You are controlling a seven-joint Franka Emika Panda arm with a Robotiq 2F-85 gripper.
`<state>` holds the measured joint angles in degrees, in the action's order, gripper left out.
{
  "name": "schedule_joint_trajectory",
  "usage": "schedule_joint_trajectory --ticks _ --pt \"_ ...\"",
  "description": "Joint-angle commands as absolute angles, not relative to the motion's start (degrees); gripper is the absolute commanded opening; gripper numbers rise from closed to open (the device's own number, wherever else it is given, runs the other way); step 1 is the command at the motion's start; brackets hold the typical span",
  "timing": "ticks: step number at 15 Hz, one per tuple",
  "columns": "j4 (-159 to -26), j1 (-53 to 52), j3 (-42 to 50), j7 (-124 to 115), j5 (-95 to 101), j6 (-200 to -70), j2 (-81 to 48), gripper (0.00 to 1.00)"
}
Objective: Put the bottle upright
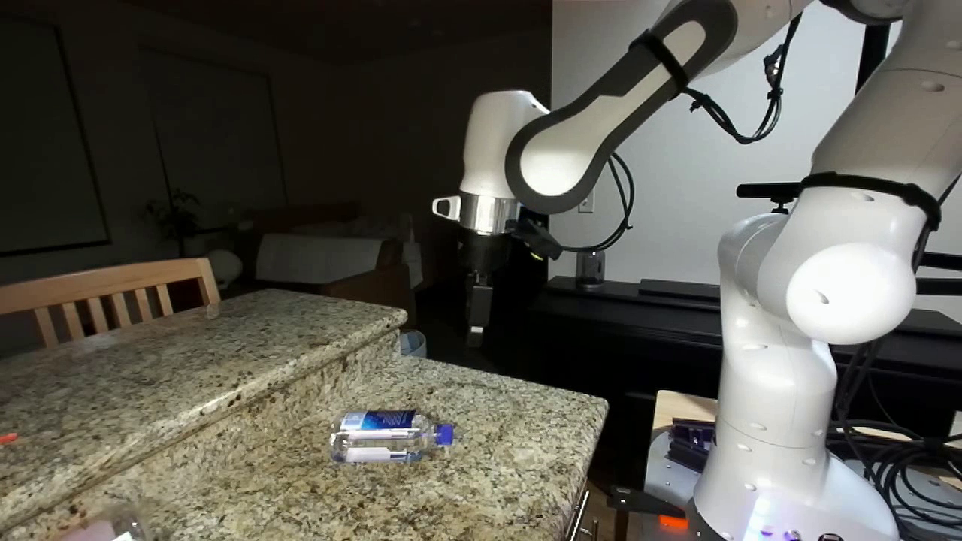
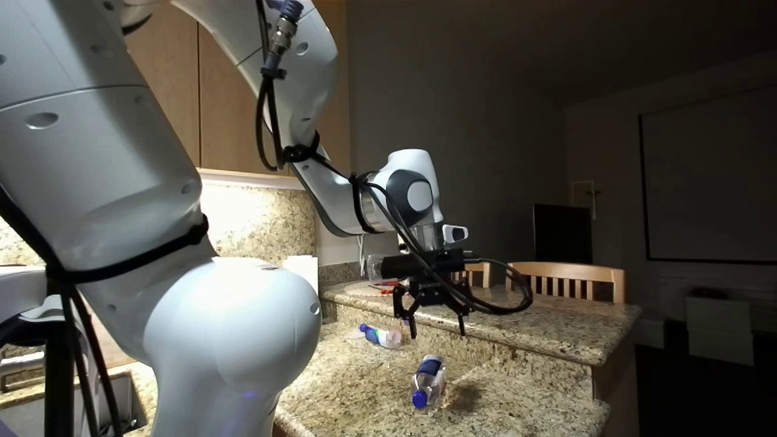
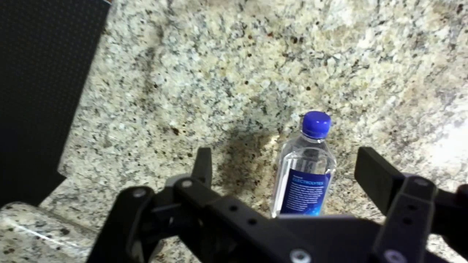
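Note:
The bottle [image 1: 383, 436] lies on its side on the lower granite counter. It is clear, with a blue cap and blue label, and also shows in an exterior view [image 2: 428, 373]. In the wrist view the bottle [image 3: 305, 182] appears between the fingers, cap toward the top; its base is hidden behind the gripper body. My gripper [image 3: 283, 160] is open and holds nothing. In both exterior views the gripper [image 1: 476, 334] [image 2: 438, 334] points down, well above the counter and apart from the bottle.
Another clear bottle with a blue cap [image 2: 381, 335] lies on the lower counter farther back. A raised granite ledge [image 1: 150, 361] runs along the lower counter [image 1: 511, 488]. Red items [image 2: 388, 285] lie on the ledge. Wooden chairs [image 2: 564, 273] stand behind it.

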<state>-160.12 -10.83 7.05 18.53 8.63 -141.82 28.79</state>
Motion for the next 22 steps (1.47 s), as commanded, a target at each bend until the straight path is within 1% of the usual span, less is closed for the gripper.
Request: schedule_joint_trajectory --ticks 1,6,9,16,22 --pt "-160.0 -10.16 5.21 19.68 6.4 -142.37 27.18 1.0" --pt "-159.25 -10.16 5.51 21.21 5.59 -142.08 26.33 1.0" --pt "-159.15 -11.99 6.47 22.14 2.3 -145.79 23.37 1.0" --pt "-159.14 -17.67 7.14 27.3 -11.47 -153.76 15.41 1.0" --pt "-159.12 -19.72 7.3 36.48 -24.76 -155.23 9.61 1.0"
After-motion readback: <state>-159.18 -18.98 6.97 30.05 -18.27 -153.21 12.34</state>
